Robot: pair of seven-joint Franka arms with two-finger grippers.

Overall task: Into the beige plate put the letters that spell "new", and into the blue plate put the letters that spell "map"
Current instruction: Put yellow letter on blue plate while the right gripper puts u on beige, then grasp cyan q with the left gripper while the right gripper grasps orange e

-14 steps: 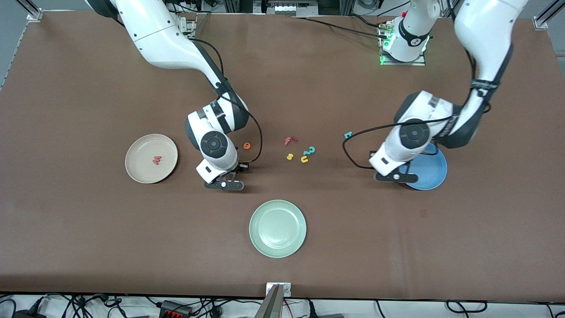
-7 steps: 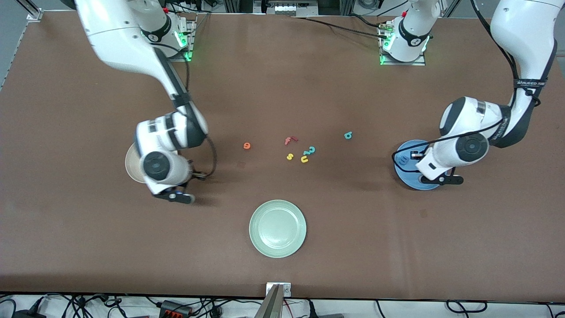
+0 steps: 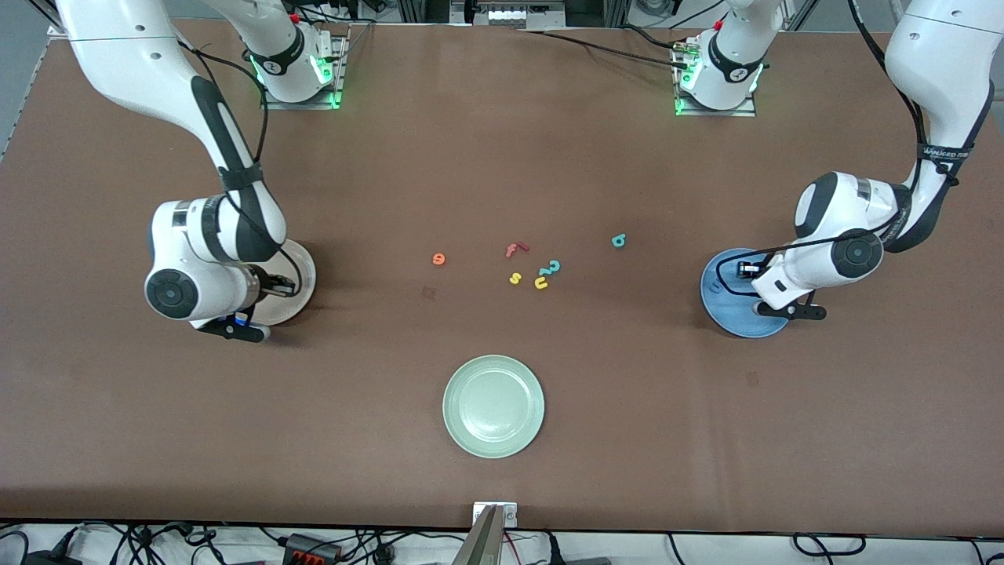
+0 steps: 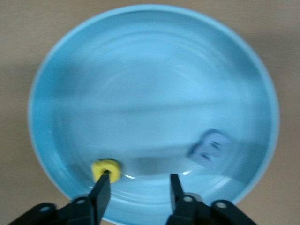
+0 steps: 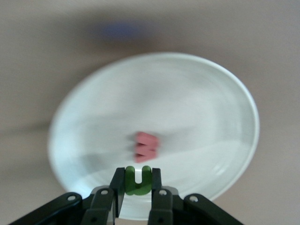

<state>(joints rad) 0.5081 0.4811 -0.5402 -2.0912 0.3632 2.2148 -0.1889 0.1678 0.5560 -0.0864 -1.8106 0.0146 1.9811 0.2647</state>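
Note:
My right gripper (image 5: 138, 183) is shut on the green n (image 5: 138, 180) and hangs over the beige plate (image 5: 201, 93), where the salmon-red w (image 5: 146, 145) lies. In the front view this gripper (image 3: 276, 287) covers most of that plate (image 3: 304, 271). My left gripper (image 4: 138, 188) stands open just above the blue plate (image 4: 150, 56). The yellow a (image 4: 106, 169) rests in the plate against one fingertip, and the blue m (image 4: 210, 148) lies beside it. In the front view the left gripper (image 3: 745, 271) is over the blue plate (image 3: 718, 302). The orange e (image 3: 438, 258) and teal p (image 3: 618, 240) lie on the table.
A red f (image 3: 515, 249), a teal 2-shaped piece (image 3: 552, 267), a yellow s (image 3: 514, 278) and a yellow u (image 3: 540, 282) cluster mid-table. A pale green plate (image 3: 493, 406) sits nearer the front camera than they do.
The right arm swung from mid-table to over the beige plate. The left arm shifted over the blue plate and its gripper opened, letting the yellow a go.

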